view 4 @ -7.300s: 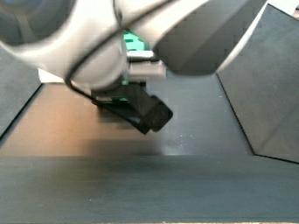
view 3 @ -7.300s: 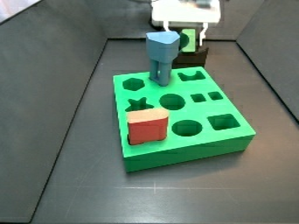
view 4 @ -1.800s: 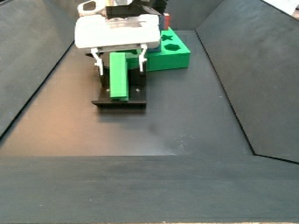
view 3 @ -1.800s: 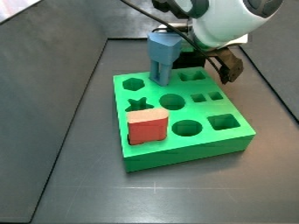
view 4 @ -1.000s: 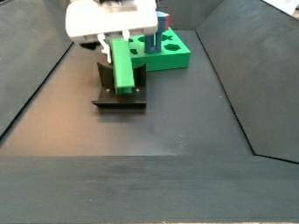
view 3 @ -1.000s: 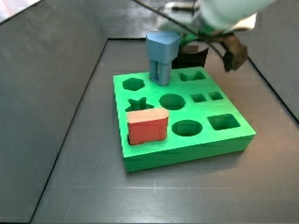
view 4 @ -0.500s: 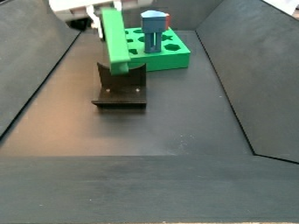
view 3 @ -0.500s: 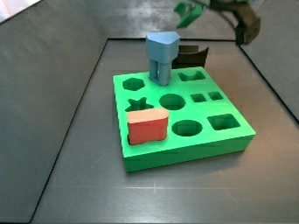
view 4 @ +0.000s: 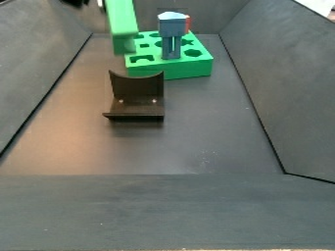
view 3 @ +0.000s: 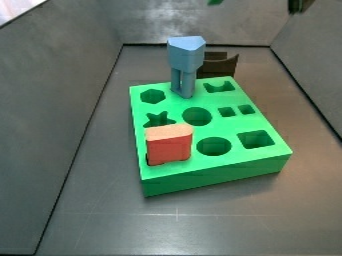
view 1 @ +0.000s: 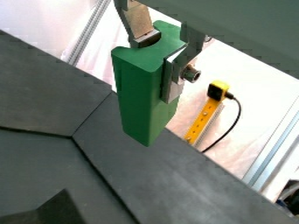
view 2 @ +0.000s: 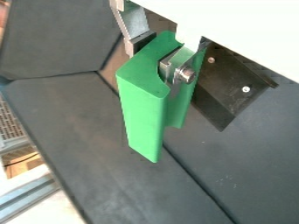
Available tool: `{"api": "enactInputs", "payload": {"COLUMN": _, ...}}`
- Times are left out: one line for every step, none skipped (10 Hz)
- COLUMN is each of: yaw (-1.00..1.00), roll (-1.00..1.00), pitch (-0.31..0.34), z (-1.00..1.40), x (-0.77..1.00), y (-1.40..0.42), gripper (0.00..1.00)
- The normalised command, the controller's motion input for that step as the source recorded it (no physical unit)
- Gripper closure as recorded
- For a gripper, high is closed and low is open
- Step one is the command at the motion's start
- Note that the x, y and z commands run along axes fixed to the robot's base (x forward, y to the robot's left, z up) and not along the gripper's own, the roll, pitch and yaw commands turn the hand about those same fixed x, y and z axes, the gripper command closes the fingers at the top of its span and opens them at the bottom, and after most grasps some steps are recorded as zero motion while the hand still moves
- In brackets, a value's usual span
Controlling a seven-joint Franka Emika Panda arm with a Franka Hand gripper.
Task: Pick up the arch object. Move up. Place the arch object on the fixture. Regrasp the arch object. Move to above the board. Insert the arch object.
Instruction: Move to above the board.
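Gripper [view 1: 162, 51] is clamping the arch [view 1: 147, 92] between its two silver fingers [view 1: 142, 30], jaws narrow on the block's upper end; same grip showing in both wrist views, gripper [view 2: 156, 54] pinching arch [view 2: 152, 105]. Most of the arch is hanging out past the fingertips, pads sitting only on the end nearest the wrist. A finger [view 2: 179, 72] is pressing flat on one side face, the other on the opposite face.

In a side view the arch [view 4: 120, 18] is hanging high in the air at the frame's 12 o'clock edge, gripper body mostly cut off. The fixture [view 4: 135, 98] is standing bare on the floor directly below, at 6 o'clock from the arch, well apart from it. The board [view 4: 171, 57] is lying beyond the fixture, at about 1 o'clock from it, with the blue peg [view 4: 171, 29] upright in it.

In the other side view the board [view 3: 261, 150] is carrying a red cube [view 3: 168, 145] at its near corner, blue peg [view 3: 185, 64] at the far edge, fixture [view 3: 222, 63] just behind.
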Motion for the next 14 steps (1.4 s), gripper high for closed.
{"api": "enactInputs", "payload": {"yaw": 0.04, "roll": -0.03, "pitch": -0.013, "z": 1.0, "x": 0.09, "y": 0.05, "gripper": 1.0}}
{"api": "enactInputs", "payload": {"yaw": 0.02, "roll": -0.03, "pitch": 0.01, "z": 1.0, "x": 0.09, "y": 0.04, "gripper": 1.0}}
{"api": "enactInputs", "payload": {"yaw": 0.01, "roll": -0.04, "pitch": 0.037, "z": 1.0, "x": 0.09, "y": 0.04, "gripper": 1.0}}
{"api": "enactInputs", "payload": {"yaw": 0.0, "roll": -0.04, "pitch": 0.07, "z": 1.0, "x": 0.08, "y": 0.03, "gripper": 1.0}}
{"api": "enactInputs", "payload": {"yaw": 0.01, "roll": -0.05, "pitch": 0.081, "z": 1.0, "x": 0.08, "y": 0.02, "gripper": 1.0}}
{"api": "enactInputs", "payload": {"yaw": 0.02, "roll": -0.05, "pitch": 0.109, "z": 1.0, "x": 0.07, "y": 0.01, "gripper": 1.0}}
{"api": "enactInputs", "payload": {"yaw": 0.04, "roll": -0.06, "pitch": 0.129, "z": 0.86, "x": 0.06, "y": 0.0, "gripper": 1.0}}
{"api": "enactInputs", "payload": {"yaw": 0.06, "roll": -0.06, "pitch": 0.142, "z": 0.69, "x": 0.05, "y": 0.0, "gripper": 1.0}}
{"api": "enactInputs", "payload": {"yaw": 0.07, "roll": -0.07, "pitch": 0.148, "z": 0.58, "x": 0.04, "y": -0.01, "gripper": 1.0}}
{"api": "enactInputs", "payload": {"yaw": 0.09, "roll": -0.07, "pitch": 0.143, "z": 0.37, "x": 0.03, "y": -0.01, "gripper": 1.0}}
{"api": "enactInputs", "payload": {"yaw": 0.11, "roll": -0.07, "pitch": 0.134, "z": 0.2, "x": 0.03, "y": -0.01, "gripper": 1.0}}
{"api": "enactInputs", "payload": {"yaw": -0.06, "roll": -1.0, "pitch": -0.126, "z": -0.08, "x": -0.58, "y": -1.0, "gripper": 1.0}}
{"api": "enactInputs", "payload": {"yaw": -0.06, "roll": -1.0, "pitch": -0.137, "z": -0.07, "x": -0.58, "y": -1.0, "gripper": 1.0}}
{"api": "enactInputs", "payload": {"yaw": -0.07, "roll": -1.0, "pitch": -0.159, "z": -0.07, "x": -0.61, "y": -1.0, "gripper": 1.0}}
